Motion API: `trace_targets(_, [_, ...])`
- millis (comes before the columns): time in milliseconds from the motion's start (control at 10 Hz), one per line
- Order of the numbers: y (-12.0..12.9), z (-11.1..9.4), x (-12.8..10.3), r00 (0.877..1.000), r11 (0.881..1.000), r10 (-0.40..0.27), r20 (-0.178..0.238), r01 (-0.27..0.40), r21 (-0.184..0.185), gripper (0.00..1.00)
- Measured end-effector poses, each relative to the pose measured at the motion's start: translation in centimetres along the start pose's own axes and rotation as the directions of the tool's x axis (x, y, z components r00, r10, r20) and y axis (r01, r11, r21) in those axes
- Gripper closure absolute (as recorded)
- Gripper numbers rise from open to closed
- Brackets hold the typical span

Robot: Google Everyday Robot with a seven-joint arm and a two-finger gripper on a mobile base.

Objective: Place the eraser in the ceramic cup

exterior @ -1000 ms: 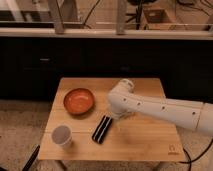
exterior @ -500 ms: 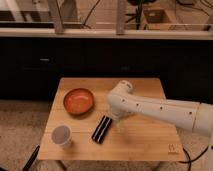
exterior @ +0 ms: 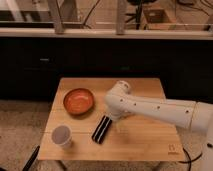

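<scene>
Station: a light wooden table seen from above and in front, standing on a speckled floor, with a dark cabinet front behind it.
Arm: a white arm enters from the right edge of the view and reaches left over the middle of the table; its rounded joint sits highest, near the table's centre.
Gripper: the gripper hangs below that joint, low over the tabletop, at the upper end of the eraser.
Gripper state: the fingers are spread wide and pinch nothing; most of the gripper is hidden under the arm's housing, so contact with the eraser cannot be told.
Eraser: the eraser lies flat on the table, a black bar with a pale stripe along its length (set on a slant, lower end toward the front left, upper end toward the gripper).
Eraser location: near the table's middle, in front of and to the right of the orange bowl, right of the ceramic cup, and clear of both.
Ceramic cup: the ceramic cup stands upright near the front left corner, its mouth open; the eraser is not in it.
Orange bowl: the orange bowl sits on the left half, behind the cup and left of the arm's joint.
</scene>
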Motion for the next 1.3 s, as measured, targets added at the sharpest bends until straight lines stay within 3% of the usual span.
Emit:
trace_targets(700, [0.11,0.25,-0.14,0.994,0.994,-0.106,0.006,0.106,-0.016,0.20])
trace_targets(1300, [0.24,0.70,-0.29,0.977,0.977,-0.213,0.013,0.213,-0.033,0.20])
